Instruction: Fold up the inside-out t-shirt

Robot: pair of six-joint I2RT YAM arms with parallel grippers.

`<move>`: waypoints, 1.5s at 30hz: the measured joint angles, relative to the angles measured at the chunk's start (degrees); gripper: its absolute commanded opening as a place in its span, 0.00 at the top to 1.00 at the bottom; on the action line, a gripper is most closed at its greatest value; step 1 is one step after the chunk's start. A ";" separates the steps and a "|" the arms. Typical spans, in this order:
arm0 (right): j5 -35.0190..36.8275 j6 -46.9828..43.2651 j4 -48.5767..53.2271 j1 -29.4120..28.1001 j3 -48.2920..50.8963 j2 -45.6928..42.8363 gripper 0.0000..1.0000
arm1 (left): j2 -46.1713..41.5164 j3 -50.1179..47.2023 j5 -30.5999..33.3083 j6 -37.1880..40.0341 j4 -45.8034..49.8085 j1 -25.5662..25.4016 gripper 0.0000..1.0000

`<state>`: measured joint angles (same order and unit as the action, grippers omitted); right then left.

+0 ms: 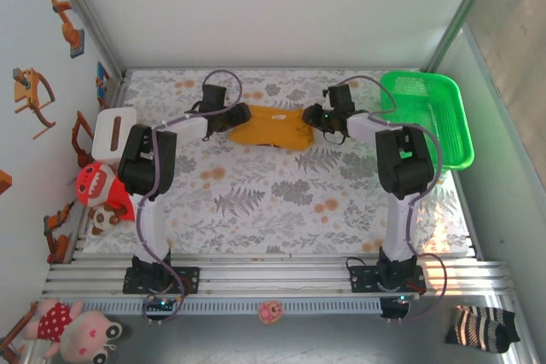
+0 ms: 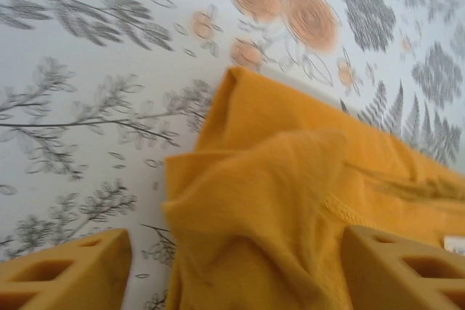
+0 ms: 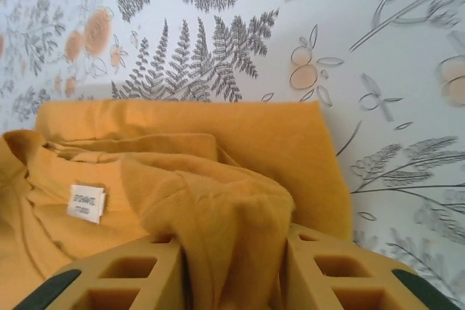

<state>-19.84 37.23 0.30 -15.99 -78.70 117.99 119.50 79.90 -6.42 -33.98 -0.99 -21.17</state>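
Top external: shirt [image 1: 269, 128] lies folded at far centre of the floral table [image 1: 273, 202], between the two grippers. At its left end, left gripper [image 1: 220, 123]; left wrist view shows jaws wide, cloth loose between them. At its right end, right gripper [image 1: 320, 121]; jaws narrow, a fold of shirt fills the gap, touching both fingers. White tag [image 3: 87, 203] faces up. Green basket [image 1: 426, 117] stands far right.

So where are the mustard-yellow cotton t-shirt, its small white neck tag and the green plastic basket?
mustard-yellow cotton t-shirt [image 1: 271, 128]: top view, middle of the folded cloth.
small white neck tag [image 3: 86, 203]: right wrist view, centre of the tag.
green plastic basket [image 1: 426, 121]: top view, its bare mesh floor.
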 measured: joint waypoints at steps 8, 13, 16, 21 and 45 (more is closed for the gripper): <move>-1.81 1.70 -0.85 0.20 6.82 -14.60 0.65 | -13.51 -4.68 -2.67 -1.79 0.68 0.94 0.09; -3.28 3.04 -1.33 -0.63 12.44 -17.53 0.62 | -16.41 -9.11 -5.22 -2.97 0.31 0.57 0.08; -3.72 3.87 -0.76 -0.76 15.61 -18.36 0.59 | -15.26 -12.02 -6.19 -3.32 1.14 0.59 0.08; -3.93 4.81 -0.28 -0.76 19.04 -22.25 0.57 | -12.02 -13.22 -8.41 -3.37 1.79 0.57 0.07; -0.98 1.42 9.84 0.79 19.85 -36.52 0.57 | -2.69 -8.81 -10.36 -9.90 -5.79 -1.05 0.93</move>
<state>-20.82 38.65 10.13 -15.20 -58.85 81.47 116.81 71.09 -16.78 -43.88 -6.79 -22.22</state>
